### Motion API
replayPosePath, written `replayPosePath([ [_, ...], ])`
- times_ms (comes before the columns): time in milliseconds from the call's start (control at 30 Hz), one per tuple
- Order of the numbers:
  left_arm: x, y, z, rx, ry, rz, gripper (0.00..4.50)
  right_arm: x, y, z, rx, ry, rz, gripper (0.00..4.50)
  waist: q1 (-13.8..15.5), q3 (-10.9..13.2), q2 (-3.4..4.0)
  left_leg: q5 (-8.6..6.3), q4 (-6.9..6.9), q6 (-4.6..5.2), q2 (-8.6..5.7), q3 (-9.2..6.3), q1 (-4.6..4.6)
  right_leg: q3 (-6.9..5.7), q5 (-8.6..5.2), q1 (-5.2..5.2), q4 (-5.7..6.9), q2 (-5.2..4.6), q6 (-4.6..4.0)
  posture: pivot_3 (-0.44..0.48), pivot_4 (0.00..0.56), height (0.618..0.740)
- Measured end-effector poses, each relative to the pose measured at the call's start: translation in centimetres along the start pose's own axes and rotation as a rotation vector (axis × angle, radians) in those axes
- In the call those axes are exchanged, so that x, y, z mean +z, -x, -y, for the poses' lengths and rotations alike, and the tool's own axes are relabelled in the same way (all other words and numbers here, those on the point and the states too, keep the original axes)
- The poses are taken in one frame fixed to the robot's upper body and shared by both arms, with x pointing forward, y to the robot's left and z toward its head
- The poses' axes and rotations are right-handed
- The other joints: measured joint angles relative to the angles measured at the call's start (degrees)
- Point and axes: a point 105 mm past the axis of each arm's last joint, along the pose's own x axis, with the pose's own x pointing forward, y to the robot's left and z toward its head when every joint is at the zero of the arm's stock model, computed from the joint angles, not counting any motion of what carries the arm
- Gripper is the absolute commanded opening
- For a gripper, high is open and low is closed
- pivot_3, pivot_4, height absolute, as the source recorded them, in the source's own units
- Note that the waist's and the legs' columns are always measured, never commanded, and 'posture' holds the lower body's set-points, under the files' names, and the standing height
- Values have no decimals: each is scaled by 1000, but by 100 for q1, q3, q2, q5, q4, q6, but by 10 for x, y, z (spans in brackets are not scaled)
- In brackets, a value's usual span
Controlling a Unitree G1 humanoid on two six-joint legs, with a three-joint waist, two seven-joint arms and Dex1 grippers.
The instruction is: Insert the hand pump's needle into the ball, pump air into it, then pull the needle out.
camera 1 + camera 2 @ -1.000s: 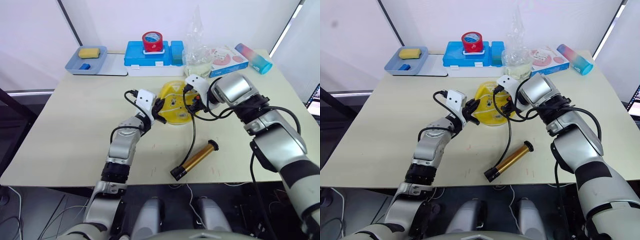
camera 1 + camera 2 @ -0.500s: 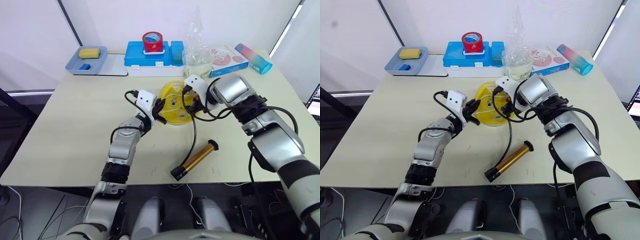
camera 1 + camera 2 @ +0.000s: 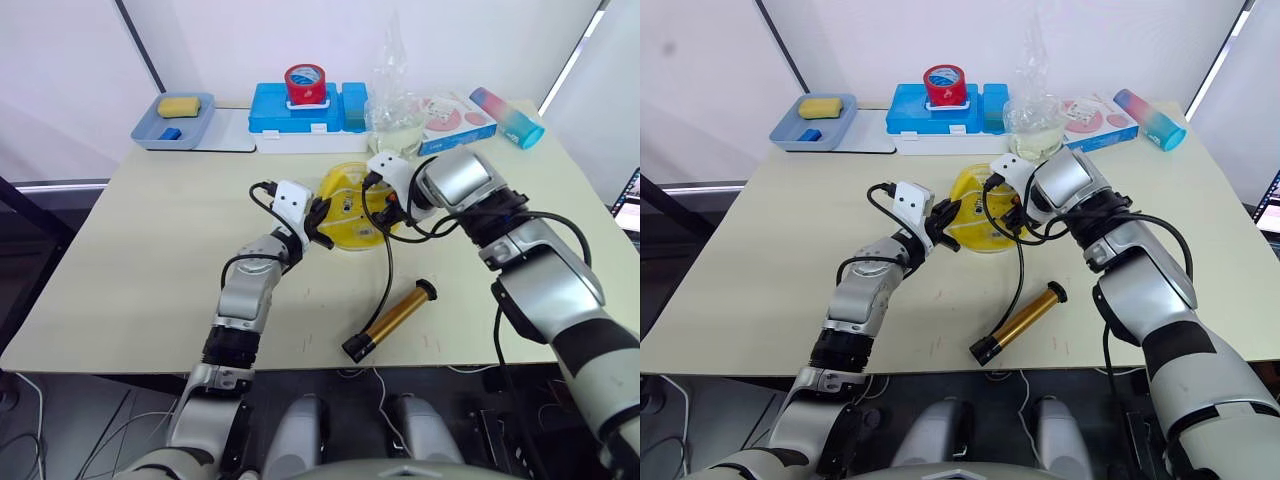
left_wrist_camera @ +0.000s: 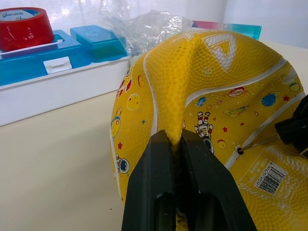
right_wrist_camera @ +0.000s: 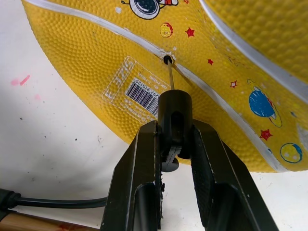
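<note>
Right jaws clamp needle (image 5: 170,77) fitting, tip at ball (image 4: 211,106) valve; left jaws pinch ball fold.

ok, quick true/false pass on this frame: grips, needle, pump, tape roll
1. The left gripper is pinching a fold of the ball. True.
2. The right gripper is open and holds nothing. False: it is shut on the black fitting of the needle.
3. The needle's tip is at the ball's valve hole. True; how far it is in cannot be told.
4. The hand pump is held upright by a gripper. False: its barrel lies on the table, joined to the fitting by its hose.
5. The red tape roll sits on the blue box. True.
</note>
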Motion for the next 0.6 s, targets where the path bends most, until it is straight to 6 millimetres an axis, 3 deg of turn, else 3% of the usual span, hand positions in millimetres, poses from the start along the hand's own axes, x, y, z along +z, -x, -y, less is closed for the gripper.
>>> replayPosePath([
  [600, 0, 1, 1, -14, -17, 6, 97, 2, -2, -5, -20, -1, -39, 318, -1, 0, 0, 0, -2, 0, 1, -5, 4, 2, 0, 2, 0, 0, 0, 0, 150, 739],
])
